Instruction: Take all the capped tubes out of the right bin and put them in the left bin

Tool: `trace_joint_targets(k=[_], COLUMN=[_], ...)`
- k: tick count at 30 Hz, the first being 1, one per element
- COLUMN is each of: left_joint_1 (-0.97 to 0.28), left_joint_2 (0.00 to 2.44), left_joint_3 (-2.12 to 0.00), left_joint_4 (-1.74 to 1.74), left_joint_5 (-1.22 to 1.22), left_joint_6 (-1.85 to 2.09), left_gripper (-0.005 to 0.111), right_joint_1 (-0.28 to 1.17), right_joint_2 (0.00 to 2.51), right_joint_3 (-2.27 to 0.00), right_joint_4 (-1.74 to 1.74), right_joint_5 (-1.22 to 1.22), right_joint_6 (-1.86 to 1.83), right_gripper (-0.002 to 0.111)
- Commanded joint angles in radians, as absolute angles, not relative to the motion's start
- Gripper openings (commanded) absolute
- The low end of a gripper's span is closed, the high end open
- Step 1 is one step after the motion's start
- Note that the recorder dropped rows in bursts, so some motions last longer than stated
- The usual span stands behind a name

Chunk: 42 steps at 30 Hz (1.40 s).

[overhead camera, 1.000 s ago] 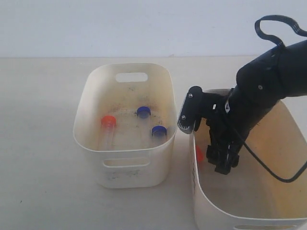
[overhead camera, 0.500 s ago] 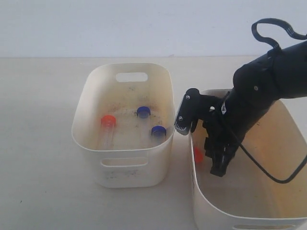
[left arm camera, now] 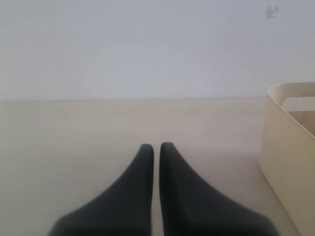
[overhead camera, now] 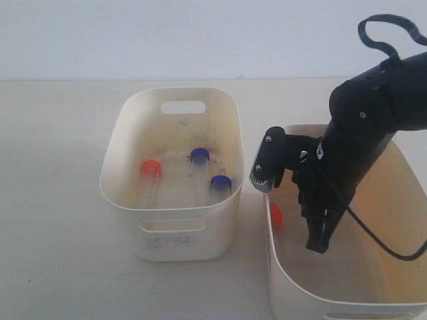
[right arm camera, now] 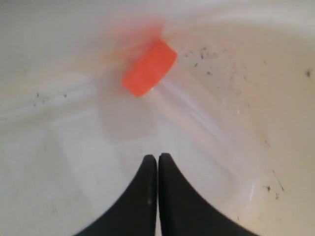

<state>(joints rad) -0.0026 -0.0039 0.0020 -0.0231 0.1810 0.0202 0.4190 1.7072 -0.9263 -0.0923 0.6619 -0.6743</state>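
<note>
The right bin (overhead camera: 297, 301) holds one tube with an orange-red cap (overhead camera: 275, 215), lying against its left wall. My right gripper (overhead camera: 318, 245) is down inside this bin, shut and empty, just right of that tube. In the right wrist view the cap (right arm camera: 149, 68) and clear tube body (right arm camera: 197, 113) lie ahead of the shut gripper (right arm camera: 157, 157), apart from it. The left bin (overhead camera: 173, 243) holds an orange-capped tube (overhead camera: 151, 168) and two blue-capped tubes (overhead camera: 199, 155) (overhead camera: 221, 181). My left gripper (left arm camera: 156, 146) is shut with nothing in it, over bare table; it is out of the exterior view.
The two bins stand side by side with a narrow gap between them. A cream tub wall (left arm camera: 290, 147) shows beside the left gripper. A black cable (overhead camera: 387, 37) loops above the right arm. Pale table (overhead camera: 53, 200) surrounds the bins.
The right gripper has swung first toward the bin's left wall, then back right and lower into the right bin. The orange-capped tube there has stayed put.
</note>
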Motion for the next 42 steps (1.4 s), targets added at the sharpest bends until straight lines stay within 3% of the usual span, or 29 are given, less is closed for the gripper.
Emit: trace_joint_targets(k=[1, 10, 18, 35, 42], left_joint_1=[-0.010, -0.010, -0.010, -0.010, -0.010], left_joint_2=[0.000, 0.000, 0.000, 0.000, 0.000], left_joint_3=[0.000, 0.000, 0.000, 0.000, 0.000], left_joint_4=[-0.026, -0.026, -0.026, -0.026, -0.026], left_joint_5=[0.174, 0.174, 0.174, 0.174, 0.174], left_joint_6=[0.016, 0.016, 0.016, 0.016, 0.016], left_gripper=[0.004, 0.004, 0.004, 0.004, 0.004], right_joint_1=[0.416, 0.406, 0.239, 0.241, 0.241], right_joint_2=[1.613, 1.548, 1.548, 1.668, 1.674], right_joint_3=[-0.918, -0.918, -0.918, -0.911, -0.822], right_joint_4=[-0.118, -0.099, 0.174, 0.199, 0.220], right_joint_5=[0.705, 0.685, 0.655, 0.588, 0.433], right_joint_6=[-0.715, -0.939, -1.388, -1.634, -1.717], right_gripper=[0.000, 0.000, 0.000, 0.000, 0.000])
